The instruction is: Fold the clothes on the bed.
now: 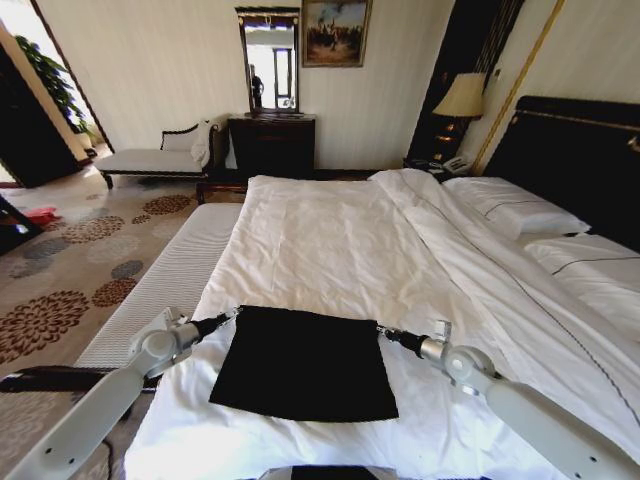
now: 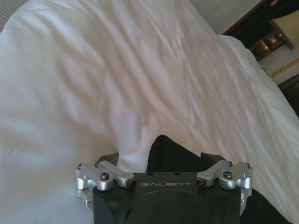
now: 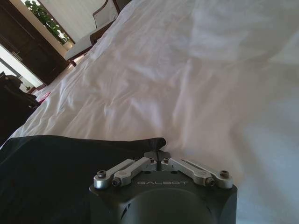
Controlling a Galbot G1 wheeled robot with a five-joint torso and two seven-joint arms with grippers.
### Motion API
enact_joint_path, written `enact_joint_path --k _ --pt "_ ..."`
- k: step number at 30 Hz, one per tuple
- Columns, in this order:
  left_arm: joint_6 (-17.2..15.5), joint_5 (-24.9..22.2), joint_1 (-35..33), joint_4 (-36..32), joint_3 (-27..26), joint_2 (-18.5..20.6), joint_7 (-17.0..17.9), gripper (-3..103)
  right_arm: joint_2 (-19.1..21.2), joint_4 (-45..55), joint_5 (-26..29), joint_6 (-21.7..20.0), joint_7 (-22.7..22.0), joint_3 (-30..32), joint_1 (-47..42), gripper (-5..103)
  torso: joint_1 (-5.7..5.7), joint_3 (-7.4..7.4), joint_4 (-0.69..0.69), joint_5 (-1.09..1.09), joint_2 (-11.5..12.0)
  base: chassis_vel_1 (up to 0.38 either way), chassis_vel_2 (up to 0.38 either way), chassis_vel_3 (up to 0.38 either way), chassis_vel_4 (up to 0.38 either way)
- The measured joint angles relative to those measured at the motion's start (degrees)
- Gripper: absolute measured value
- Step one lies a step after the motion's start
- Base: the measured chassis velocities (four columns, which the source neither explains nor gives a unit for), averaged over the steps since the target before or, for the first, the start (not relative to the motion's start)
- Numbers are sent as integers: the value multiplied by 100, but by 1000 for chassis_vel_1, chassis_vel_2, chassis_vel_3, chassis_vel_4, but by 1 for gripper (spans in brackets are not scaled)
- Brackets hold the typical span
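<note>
The clothes are one black T-shirt [image 1: 300, 365], lying flat in a rough rectangle near the front of the white bed [image 1: 330, 240]. My left gripper [image 1: 234, 313] is at its far left corner. In the left wrist view that gripper [image 2: 161, 156] is open, with a peak of the black T-shirt [image 2: 163, 145] between its spread fingers [image 2: 111, 157]. My right gripper [image 1: 381, 331] is at the far right corner. The right wrist view shows it [image 3: 159, 157] shut on the T-shirt's corner [image 3: 154, 141], with the dark cloth [image 3: 56, 172] spreading beside it over the bed [image 3: 210, 70].
White pillows [image 1: 515, 210] lie under the dark headboard [image 1: 580, 150] at the right. A lamp [image 1: 462, 97] stands in the far corner. A dark dresser [image 1: 270, 145] and a pale chaise bench [image 1: 155, 160] stand by the far wall. Patterned carpet [image 1: 70, 270] runs along the bed's left.
</note>
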State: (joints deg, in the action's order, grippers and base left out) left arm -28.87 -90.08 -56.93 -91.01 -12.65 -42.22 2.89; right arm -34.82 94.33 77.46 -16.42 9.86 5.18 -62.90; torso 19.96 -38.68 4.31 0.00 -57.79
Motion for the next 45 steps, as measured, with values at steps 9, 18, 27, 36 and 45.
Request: enact_joint_path --k 9,18,27,36,45 --pt "-18 186 811 376 746 -191 -144 97 9 103 -29 1 -50 161 -161 0 0 0 2 2 0 0 0 0 0" --pt "171 396 502 348 631 -179 -213 94 43 131 -31 2 -56 175 -147 0 0 0 0 0 0 0 0 0 0" --pt "488 668 262 335 430 -351 -246 64 37 192 -53 3 -95 90 -78 0 0 0 0 0 0 0 0 0 0" --pt "584 706 220 299 398 -323 -248 32 66 272 -83 3 -98 204 -234 0 0 0 0 0 0 0 0 0 0" --pt "637 782 31 215 243 -314 -254 1 58 313 -131 12 -95 246 -325 0 0 0 0 0 0 0 0 0 0"
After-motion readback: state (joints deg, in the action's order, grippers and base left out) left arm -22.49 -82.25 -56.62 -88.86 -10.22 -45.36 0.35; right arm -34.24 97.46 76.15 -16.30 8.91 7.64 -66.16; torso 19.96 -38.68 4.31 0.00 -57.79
